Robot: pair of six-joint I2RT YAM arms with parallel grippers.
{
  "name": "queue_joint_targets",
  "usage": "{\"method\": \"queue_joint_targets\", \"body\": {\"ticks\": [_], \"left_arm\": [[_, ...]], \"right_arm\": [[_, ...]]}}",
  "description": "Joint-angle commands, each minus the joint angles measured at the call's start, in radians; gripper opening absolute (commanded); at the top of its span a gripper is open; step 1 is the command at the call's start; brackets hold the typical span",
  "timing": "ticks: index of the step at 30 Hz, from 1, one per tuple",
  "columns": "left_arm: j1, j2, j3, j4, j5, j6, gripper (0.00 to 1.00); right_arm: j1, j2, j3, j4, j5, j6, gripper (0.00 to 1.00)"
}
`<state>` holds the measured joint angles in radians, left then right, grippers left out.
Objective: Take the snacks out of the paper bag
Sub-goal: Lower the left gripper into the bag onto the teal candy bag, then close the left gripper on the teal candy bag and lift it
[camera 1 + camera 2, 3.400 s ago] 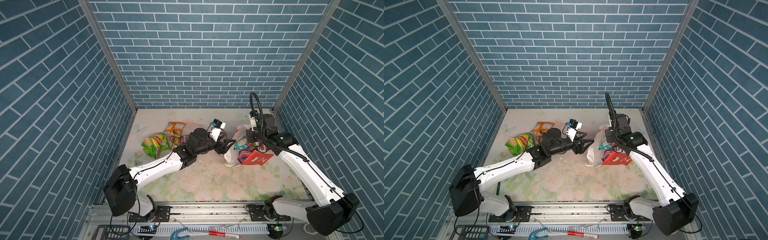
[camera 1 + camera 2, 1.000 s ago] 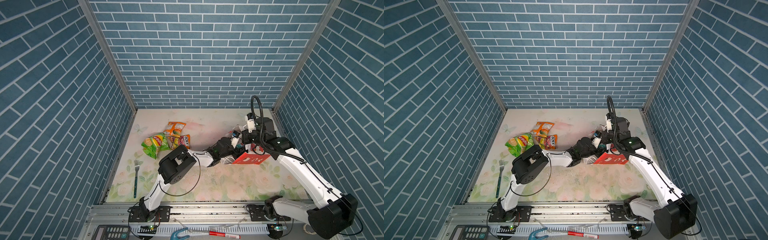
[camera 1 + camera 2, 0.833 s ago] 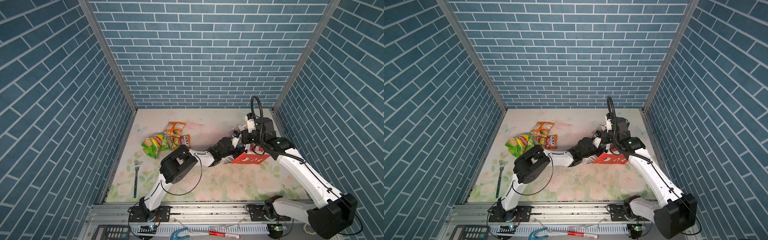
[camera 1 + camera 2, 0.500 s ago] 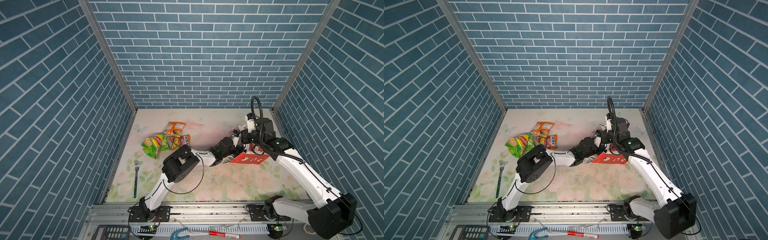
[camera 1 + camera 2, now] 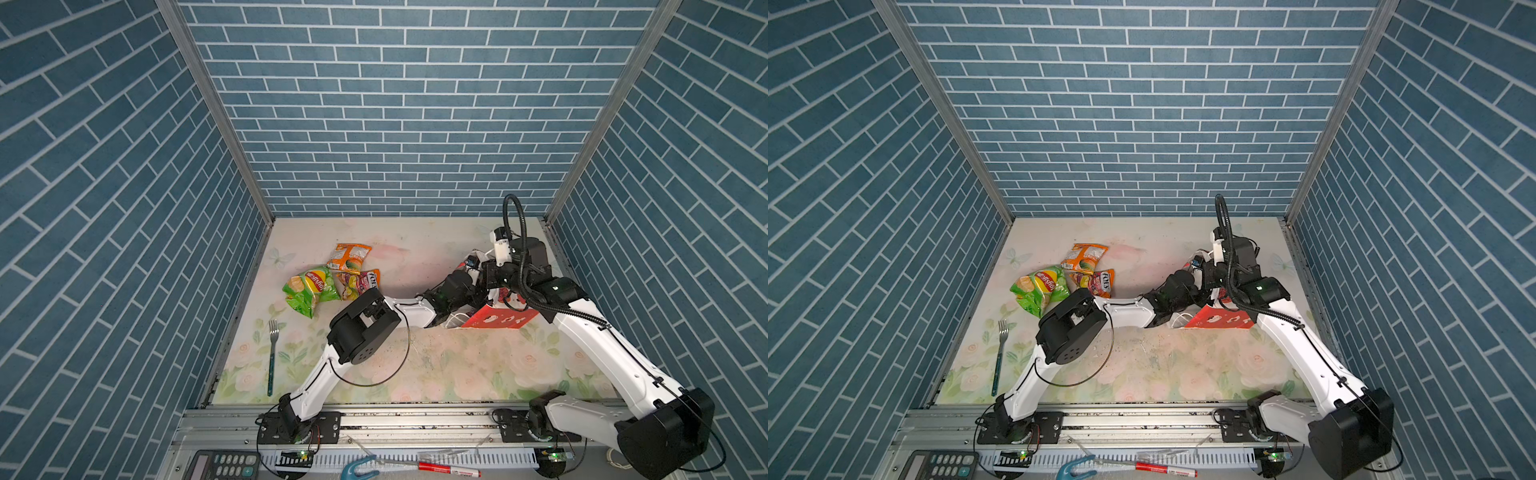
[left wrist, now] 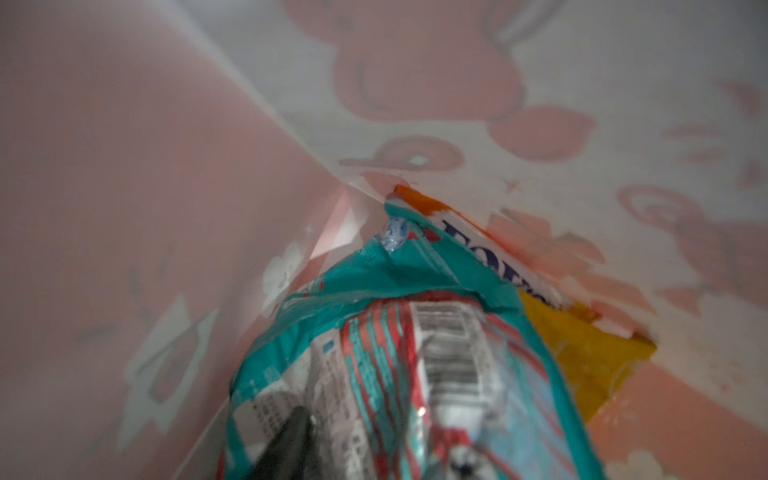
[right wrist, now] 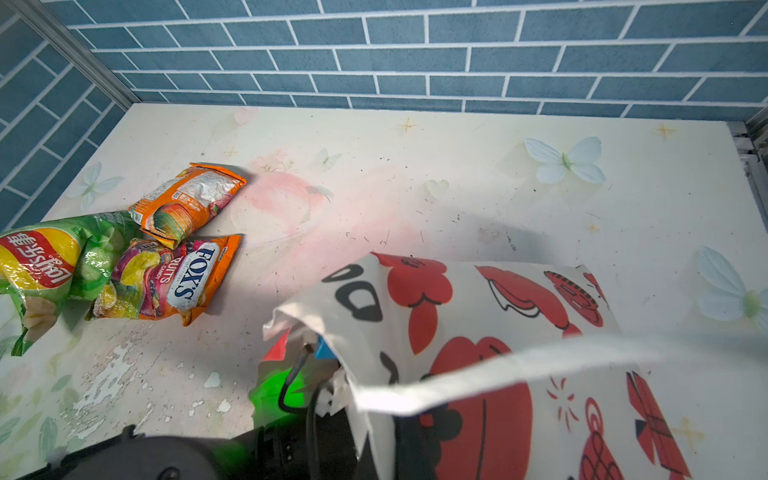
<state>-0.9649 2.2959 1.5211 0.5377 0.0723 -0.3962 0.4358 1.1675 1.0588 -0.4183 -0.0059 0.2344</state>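
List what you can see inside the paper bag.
Inside the paper bag: a teal-white packet in front, an orange packet and a yellow packet behind it. Anything beneath them is covered.

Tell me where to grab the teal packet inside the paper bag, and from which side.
Pinch the teal packet at its crumpled near end, by the barcode, coming straight in through the mouth of the paper bag. That end points at the opening, in front of the orange FOX'S packet and the yellow packet.
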Motion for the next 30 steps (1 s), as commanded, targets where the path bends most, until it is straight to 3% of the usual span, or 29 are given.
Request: {"method": "queue_joint_targets", "body": {"ticks": [1,5,6,30], "left_arm": [[-0.002,0.036,0.002,-0.066,0.018,-0.003,0.34],[-0.001,0.012,-0.039,-0.022,0.022,-0.005,0.02],[-0.001,0.006,-0.05,-0.014,0.021,-0.006,0.0],[-0.001,-0.259,-0.292,0.1,-0.006,0.069,0.0]], "right_arm": [[0.003,-0.031,0.007,0.08,-0.029,0.027,0.0],[0.003,-0.03,0.007,0.07,-0.019,0.025,0.0],[0.003,-0.03,0.007,0.069,-0.018,0.025,0.0],[0.003,-0.024,-0.016,0.03,0.039,0.017,0.0]]}}
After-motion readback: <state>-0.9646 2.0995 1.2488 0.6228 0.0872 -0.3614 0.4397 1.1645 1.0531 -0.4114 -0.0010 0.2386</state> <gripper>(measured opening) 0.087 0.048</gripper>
